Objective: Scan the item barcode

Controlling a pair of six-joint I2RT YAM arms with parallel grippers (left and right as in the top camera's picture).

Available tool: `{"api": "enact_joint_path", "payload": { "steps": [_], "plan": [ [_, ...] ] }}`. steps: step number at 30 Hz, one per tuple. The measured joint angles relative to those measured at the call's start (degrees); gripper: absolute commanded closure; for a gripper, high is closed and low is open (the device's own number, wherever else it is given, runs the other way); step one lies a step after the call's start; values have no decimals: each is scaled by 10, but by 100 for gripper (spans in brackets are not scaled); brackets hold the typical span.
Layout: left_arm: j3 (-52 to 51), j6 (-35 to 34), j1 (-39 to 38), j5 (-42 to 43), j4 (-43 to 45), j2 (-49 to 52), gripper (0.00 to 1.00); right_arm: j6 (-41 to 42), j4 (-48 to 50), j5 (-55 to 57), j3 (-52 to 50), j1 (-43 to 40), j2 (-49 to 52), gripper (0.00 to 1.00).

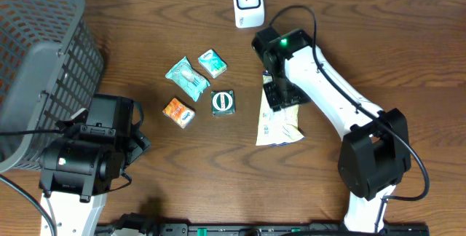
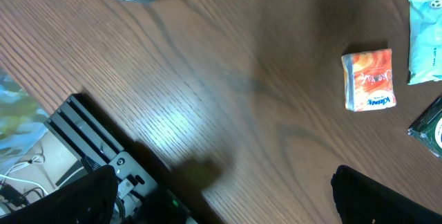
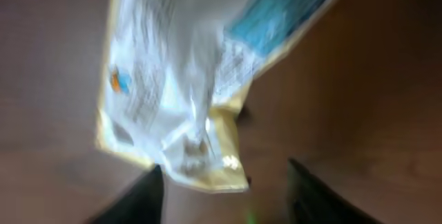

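Only overhead, white scanner (image 1: 247, 3); right wrist, pouch (image 3: 186, 79) print, blurred

Crinkled white pouch (image 1: 279, 128), yellow-edged with fine print, on the wooden table (image 1: 393, 46), apart from the white scanner (image 1: 247, 3).

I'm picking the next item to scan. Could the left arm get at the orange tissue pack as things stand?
Probably yes: the orange tissue pack lies on the table ahead of the open left gripper, nothing between them, though a green packet sits close beside it.
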Motion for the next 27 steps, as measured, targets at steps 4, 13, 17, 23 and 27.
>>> {"api": "enact_joint_path", "payload": {
  "steps": [4,13,17,23,27],
  "plan": [
    [0,0,0,0,0,0,2,1,33,10,0,-2,0,76],
    [0,0,0,0,0,0,3,1,150,12,-58,-13,0,74],
    [0,0,0,0,0,0,3,1,212,12,-113,-26,0,72],
    [0,0,0,0,0,0,3,-11,326,-34,-156,-53,0,73],
    [0,0,0,0,0,0,3,-22,393,-115,-157,-63,0,74]
  ]
}}
